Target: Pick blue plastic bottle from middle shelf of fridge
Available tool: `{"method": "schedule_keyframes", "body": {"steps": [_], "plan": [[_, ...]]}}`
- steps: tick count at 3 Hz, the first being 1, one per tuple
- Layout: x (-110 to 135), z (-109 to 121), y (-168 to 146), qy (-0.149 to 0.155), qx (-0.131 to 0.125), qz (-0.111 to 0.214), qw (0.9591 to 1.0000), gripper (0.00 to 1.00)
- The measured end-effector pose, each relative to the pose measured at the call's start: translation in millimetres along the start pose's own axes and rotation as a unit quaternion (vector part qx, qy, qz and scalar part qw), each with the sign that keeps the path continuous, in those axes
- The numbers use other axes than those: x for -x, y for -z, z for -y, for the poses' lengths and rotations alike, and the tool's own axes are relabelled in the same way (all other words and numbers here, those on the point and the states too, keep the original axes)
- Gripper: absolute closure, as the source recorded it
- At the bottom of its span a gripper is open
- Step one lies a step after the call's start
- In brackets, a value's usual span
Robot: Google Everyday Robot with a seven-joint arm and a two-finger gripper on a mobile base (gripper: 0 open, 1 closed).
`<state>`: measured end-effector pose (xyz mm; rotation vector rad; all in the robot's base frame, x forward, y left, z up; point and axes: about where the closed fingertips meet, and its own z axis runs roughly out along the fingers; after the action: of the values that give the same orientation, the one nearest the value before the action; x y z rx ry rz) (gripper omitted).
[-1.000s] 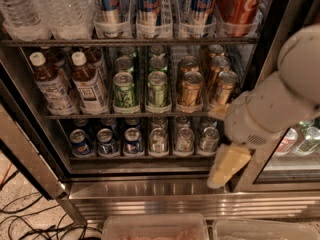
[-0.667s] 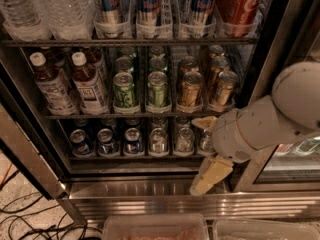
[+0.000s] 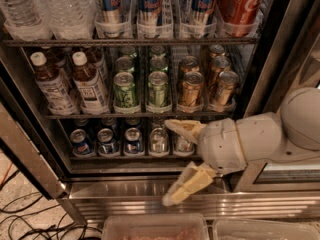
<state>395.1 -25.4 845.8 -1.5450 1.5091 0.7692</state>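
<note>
Where fridge (image 3: 125, 196) meets floor (image 3: 12, 186), cables (image 3: 27, 219) lie; gripper (image 3: 175, 160) splayed below middle shelf (image 3: 150, 115).

camera view | close; from above; tilted down into fridge (image 3: 125, 191) front | hand (image 3: 170, 163) low, right of centre

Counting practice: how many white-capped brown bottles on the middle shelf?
2: left bottle and right bottle, at the left end of the middle shelf; more may hide behind. The gripper hangs open below it.

Break room or shop, I'd guess: stainless display drinks fridge (image 3: 100, 191), rows of cans (image 3: 125, 89) above gripper (image 3: 166, 163), jaws wide by bottom rack (image 3: 125, 157); loose cables (image 3: 30, 224) lower left of it.
</note>
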Motion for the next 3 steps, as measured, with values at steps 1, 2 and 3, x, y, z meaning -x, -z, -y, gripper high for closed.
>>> {"method": "schedule_keyframes", "body": {"steps": [1, 2, 3], "plan": [[26, -2, -3, -0.015, 0.001, 0.042, 0.999, 0.0], [8, -21, -1, -0.056, 0.016, 0.075, 0.9955, 0.0], [-10, -32, -4, -0.106, 0.005, 0.135, 0.9851, 0.0]]}}
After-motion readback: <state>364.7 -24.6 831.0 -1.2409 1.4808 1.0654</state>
